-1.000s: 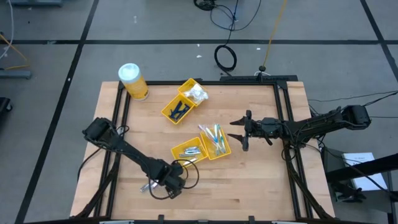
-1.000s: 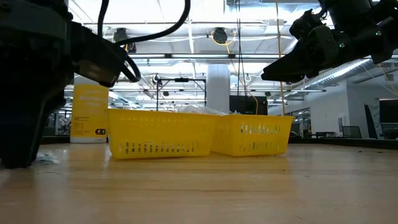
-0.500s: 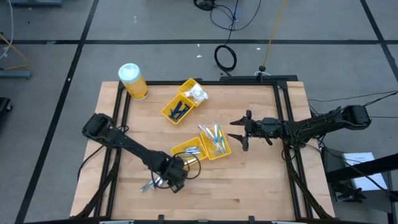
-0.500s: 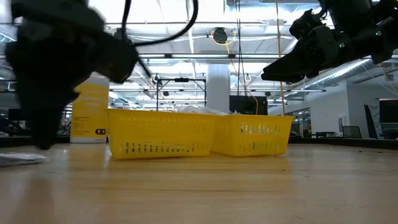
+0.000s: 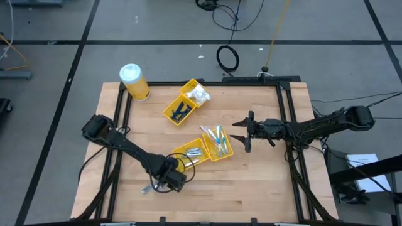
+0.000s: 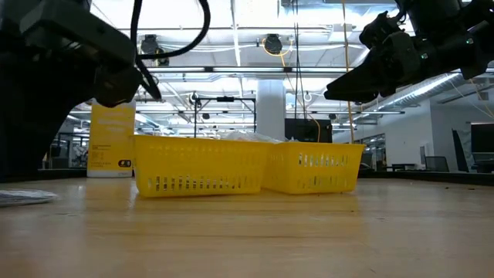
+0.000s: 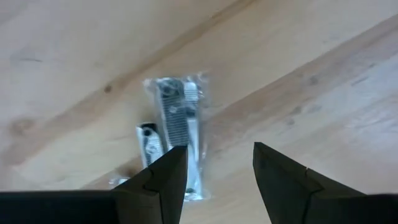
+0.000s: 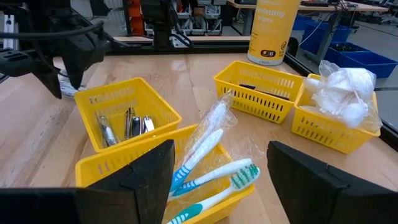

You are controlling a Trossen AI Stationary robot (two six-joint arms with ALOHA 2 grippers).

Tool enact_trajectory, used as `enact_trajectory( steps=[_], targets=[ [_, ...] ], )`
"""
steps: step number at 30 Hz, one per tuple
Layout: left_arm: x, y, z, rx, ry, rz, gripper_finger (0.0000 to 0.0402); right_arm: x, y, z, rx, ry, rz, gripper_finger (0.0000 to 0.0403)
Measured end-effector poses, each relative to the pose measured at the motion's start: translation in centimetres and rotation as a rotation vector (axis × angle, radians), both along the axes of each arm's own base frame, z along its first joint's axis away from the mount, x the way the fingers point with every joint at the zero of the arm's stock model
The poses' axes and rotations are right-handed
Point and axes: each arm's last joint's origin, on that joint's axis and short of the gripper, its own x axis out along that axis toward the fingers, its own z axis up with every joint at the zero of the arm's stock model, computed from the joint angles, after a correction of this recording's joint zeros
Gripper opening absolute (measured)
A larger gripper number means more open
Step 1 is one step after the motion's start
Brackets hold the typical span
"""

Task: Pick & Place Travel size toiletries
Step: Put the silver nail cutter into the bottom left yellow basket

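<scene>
A: From overhead, where do you find the left tool?

B: Look near the front of the wooden bench (image 5: 251,182). The left tool (image 5: 164,182) hangs over a clear packet of small silver items (image 5: 148,187), which lies on bare wood just outside the nearest yellow tray (image 5: 179,150). That tray holds silver-grey metal pieces (image 5: 195,152); the tray beside it holds wrapped toothbrushes (image 5: 218,139). Farther back you see a double tray with dark-blue sticks (image 5: 178,111) and white crinkly packets (image 5: 199,95), and a yellow jar with a white lid (image 5: 134,81) at the bench's back left corner. The right tool (image 5: 240,133) hovers just right of the toothbrush tray, fingers apart, holding nothing

A: And from bench height?

B: You see the yellow trays (image 6: 201,165) side by side mid-bench, the jar (image 6: 112,140) behind them, the left arm's dark bulk at the picture's left, and the packet's flat edge (image 6: 23,198) on the wood. The right tool (image 6: 343,85) sits up high above the trays

A: Left wrist?

B: Your left tool (image 7: 217,171) is partly open and empty; the packet (image 7: 174,134) lies flat on the wood beyond one finger (image 7: 163,180), untouched

A: Right wrist?

B: The right tool (image 8: 221,168) stands wide and empty above the toothbrushes (image 8: 208,174); you also see the metal pieces (image 8: 127,124), the dark sticks' tray (image 8: 261,90) and the white packets (image 8: 342,93)
</scene>
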Motion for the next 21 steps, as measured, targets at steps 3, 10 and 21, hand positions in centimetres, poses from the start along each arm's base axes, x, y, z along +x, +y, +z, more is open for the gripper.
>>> enact_trajectory(
  steps=[3,10,21],
  targets=[
    [-0.2,-0.6,-0.4,-0.011,0.027,0.029,0.0182,0.0,0.0,0.0,0.0,0.0,0.0,0.0242],
    [-0.5,-0.9,-0.7,-0.012,0.067,0.035,0.0181,0.0,0.0,0.0,0.0,-0.003,0.001,0.0242],
    [-1.0,-0.6,-1.3,-0.002,0.095,0.068,0.0181,0.0,0.0,0.0,0.0,-0.001,0.001,0.0242]
  ],
)
